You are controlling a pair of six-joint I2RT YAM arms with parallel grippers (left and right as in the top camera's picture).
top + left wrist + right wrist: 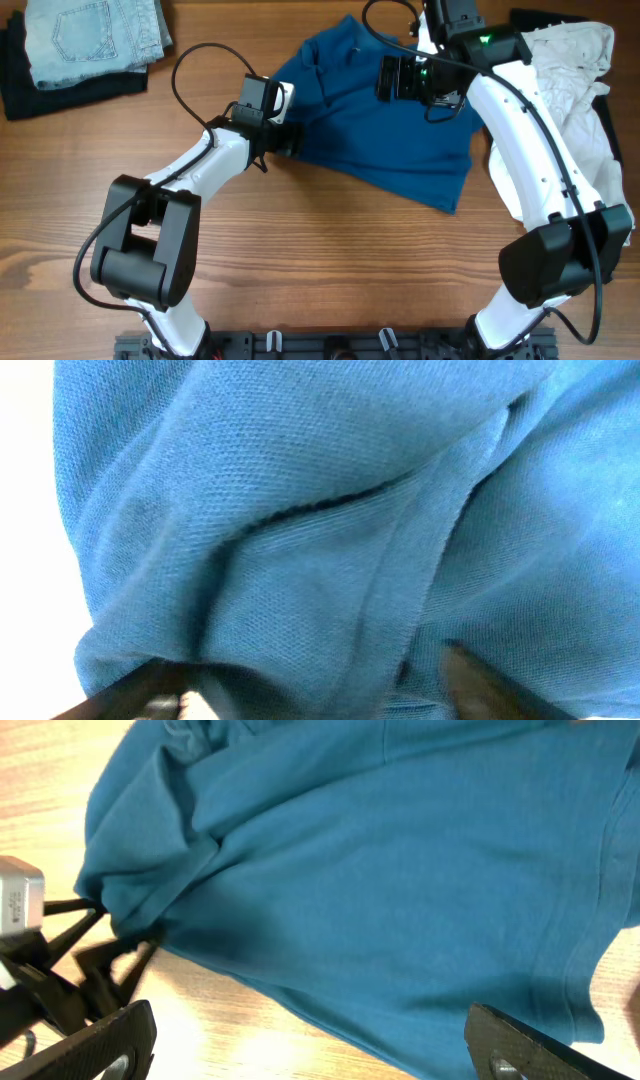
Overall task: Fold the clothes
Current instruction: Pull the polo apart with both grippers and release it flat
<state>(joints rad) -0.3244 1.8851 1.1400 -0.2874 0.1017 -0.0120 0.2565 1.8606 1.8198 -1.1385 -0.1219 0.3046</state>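
The shirt (pixel 400 150) is deep blue and plain, with no picture on it. It lies on the wooden desk (pixel 330 270), at the far middle part, between the two arms. It is not flat. It sits crooked, with soft wrinkles, and its left side is bunched up into folds. Up close the cloth shows tiny bumps and a long sewn seam. A hem with a stitched line runs along one edge. Its right side lies near a white garment (pixel 570 90). A pair of pale blue jeans (pixel 95 35) rests well apart at the far left corner. The left arm bends at its elbow and reaches in toward the left edge of the shirt. The left end effector (pixel 288 140) is low at that edge. Its fingers (pixel 480 680) stand apart on both sides of a bunched fold of the cloth. The right arm goes up along the right side and bends over the top of the shirt. The right end effector (pixel 392 78) hangs above the blue cloth with its fingers (pixel 530 1045) wide apart, holding nothing.
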